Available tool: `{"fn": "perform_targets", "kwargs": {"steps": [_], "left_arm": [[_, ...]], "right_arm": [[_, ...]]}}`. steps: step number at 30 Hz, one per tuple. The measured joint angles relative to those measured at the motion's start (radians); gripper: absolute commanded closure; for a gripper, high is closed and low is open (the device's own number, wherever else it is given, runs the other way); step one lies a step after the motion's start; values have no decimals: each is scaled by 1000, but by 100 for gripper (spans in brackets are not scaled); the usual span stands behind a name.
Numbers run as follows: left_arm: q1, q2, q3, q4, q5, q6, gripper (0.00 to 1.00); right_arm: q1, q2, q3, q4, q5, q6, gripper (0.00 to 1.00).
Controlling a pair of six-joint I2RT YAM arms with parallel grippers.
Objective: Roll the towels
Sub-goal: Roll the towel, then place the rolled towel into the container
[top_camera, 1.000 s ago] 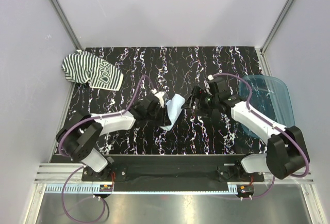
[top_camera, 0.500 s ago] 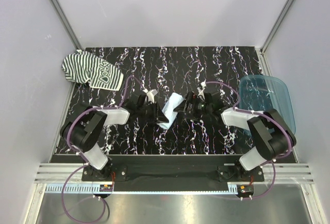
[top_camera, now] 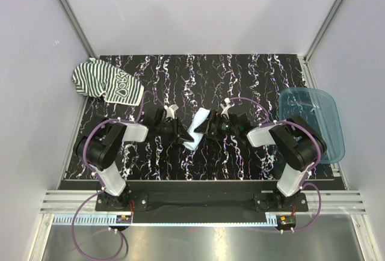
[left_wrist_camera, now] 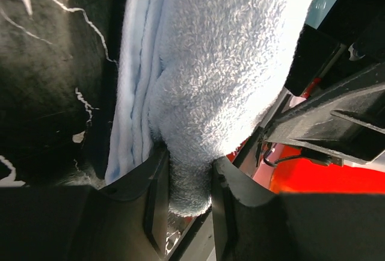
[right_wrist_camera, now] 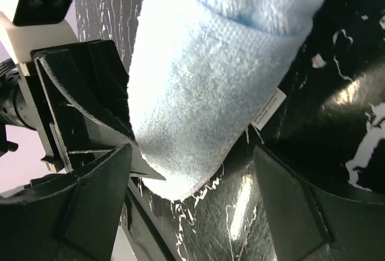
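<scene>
The pale blue towel [top_camera: 197, 126] is a thick folded bundle held at mid-table. My left gripper [top_camera: 180, 133] is shut on it, and a fuzzy fold [left_wrist_camera: 222, 62] is pinched between its jaws [left_wrist_camera: 187, 174]. My right gripper [top_camera: 210, 127] faces it from the right with its jaws open. In the right wrist view the towel's rounded end [right_wrist_camera: 210, 74], with a white label, sits between my right gripper's [right_wrist_camera: 192, 153] wide-spread fingers without being squeezed. The striped towel [top_camera: 107, 83] lies crumpled at the table's far left corner, away from both grippers.
A translucent blue plastic tray [top_camera: 322, 101] sits at the right edge of the black marbled table [top_camera: 240, 74]. Grey walls and metal posts close in the back and sides. The two grippers' bodies nearly touch around the towel.
The right arm has folded lower and drawn in toward the centre. The right gripper has slid left up to the towel's end. The left gripper keeps its hold on the blue towel.
</scene>
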Motion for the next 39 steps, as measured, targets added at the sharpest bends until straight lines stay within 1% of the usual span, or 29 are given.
{"fn": "perform_targets", "kwargs": {"steps": [10,15,22,26,29,30,31,32,33,34,36,37,39], "left_arm": [[49,41,5,8,77,-30,80],[87,63,4,12,124,-53,79],[119,91,2,31,174,-83,79],[131,101,-6,50,192,-100,79],[135,106,-9,63,201,-107,79],[135,108,-9,65,202,-109,79],[137,111,-9,68,204,-114,78],[138,111,-9,69,204,-118,78],[138,112,-9,69,204,-121,78],[140,112,-9,70,204,-122,76],[142,111,-10,70,204,-123,74],[142,111,-12,71,204,-124,71],[145,108,-16,76,204,-126,65]], "right_arm": [[10,44,0,107,32,-15,13],[23,84,0,185,42,-15,20],[61,163,10,332,57,-12,20],[66,178,10,366,70,-11,21],[69,189,10,379,82,-12,34],[69,197,13,385,84,-11,40],[69,205,17,388,84,-11,53],[69,216,23,396,83,-9,60],[69,224,27,404,82,-5,65],[70,230,32,411,82,1,75],[73,239,37,421,84,2,87],[74,243,39,423,84,5,94],[77,243,40,425,87,4,100]]}}
